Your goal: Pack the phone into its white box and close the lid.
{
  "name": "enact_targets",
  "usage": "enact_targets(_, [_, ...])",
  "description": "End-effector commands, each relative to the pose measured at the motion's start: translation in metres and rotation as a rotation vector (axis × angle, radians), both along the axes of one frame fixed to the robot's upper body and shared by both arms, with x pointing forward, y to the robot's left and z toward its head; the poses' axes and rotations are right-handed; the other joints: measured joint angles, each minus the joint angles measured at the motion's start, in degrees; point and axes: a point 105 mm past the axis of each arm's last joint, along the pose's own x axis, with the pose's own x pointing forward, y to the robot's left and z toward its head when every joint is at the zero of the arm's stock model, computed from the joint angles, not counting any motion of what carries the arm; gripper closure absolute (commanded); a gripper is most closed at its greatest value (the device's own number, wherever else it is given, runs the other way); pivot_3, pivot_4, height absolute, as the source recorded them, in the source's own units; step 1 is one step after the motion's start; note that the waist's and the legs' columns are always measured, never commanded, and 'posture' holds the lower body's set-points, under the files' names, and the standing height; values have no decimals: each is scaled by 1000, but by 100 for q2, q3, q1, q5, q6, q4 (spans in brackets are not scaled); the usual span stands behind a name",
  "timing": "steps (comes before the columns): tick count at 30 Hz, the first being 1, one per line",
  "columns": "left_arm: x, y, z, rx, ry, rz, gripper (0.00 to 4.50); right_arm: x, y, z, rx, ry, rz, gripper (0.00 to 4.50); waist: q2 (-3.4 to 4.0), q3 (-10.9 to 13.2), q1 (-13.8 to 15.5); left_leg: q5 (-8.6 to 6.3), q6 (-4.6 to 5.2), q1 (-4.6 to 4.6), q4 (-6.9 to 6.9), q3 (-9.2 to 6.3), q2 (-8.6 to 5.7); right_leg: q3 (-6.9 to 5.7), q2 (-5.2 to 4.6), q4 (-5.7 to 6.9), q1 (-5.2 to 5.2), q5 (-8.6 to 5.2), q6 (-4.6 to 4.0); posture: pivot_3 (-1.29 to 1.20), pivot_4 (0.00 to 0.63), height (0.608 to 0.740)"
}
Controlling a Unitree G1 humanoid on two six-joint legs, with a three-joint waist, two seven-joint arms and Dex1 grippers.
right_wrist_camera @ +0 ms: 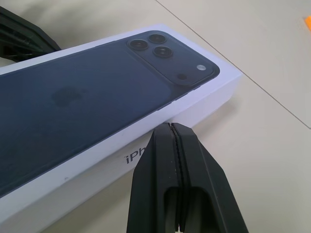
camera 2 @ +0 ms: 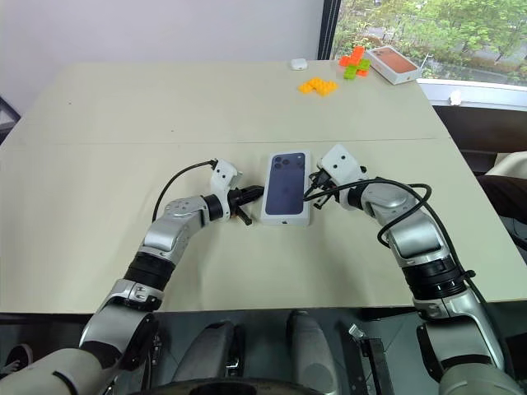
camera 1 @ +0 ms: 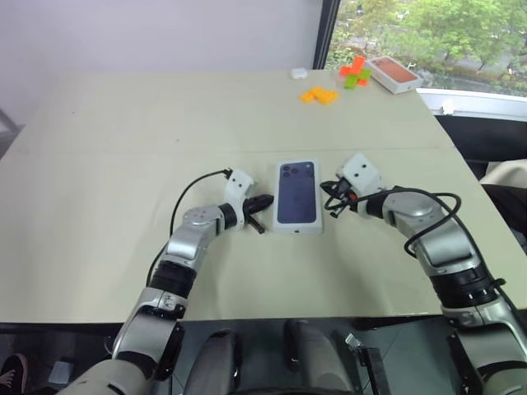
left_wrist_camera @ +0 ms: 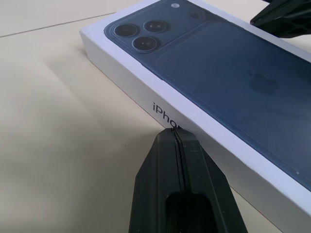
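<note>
Both closed end effectors, left (camera 1: 262,203) and right (camera 1: 332,196), flank lid (camera 1: 297,195), orange blocks (camera 1: 319,95) far back.

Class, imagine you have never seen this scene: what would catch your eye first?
The lid, printed with a dark blue phone, lies mid-table over its box. The left gripper and right gripper, both shut, flank its long sides. Far off by the window sit orange blocks and an orange-topped box.
</note>
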Motion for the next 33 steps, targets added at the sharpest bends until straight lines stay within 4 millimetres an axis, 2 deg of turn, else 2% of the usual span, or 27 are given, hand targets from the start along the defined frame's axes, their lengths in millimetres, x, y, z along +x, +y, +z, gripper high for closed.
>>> enact_targets(1, [-3,-7,19,-51,-61,-21,4500,-4,9,9,-5,-42,46,4478,0,0,1,0,0,0,0,0,0,0,0,0,0,0,0,0,150,740])
enact_targets(10, [-6,-11,37,-108,-94,-18,4500,-4,11,4,-35,-35,55,4478,0,0,-1,0,0,0,1,0,0,0,-1,1,0,0,0,0,150,740])
enact_targets(21, [-12,-17,26,-61,-77,-39,4500,-1,10,5,-44,-40,42,4478,0,0,-1,0,0,1,1,0,0,0,1,0,1,0,0,0,150,740])
enact_targets(33, [-8,-24,30,-76,-79,-46,4500,1,3,1,-56,-33,-1,4478,0,0,2,0,0,1,2,0,-1,0,0,0,2,0,0,0,150,740])
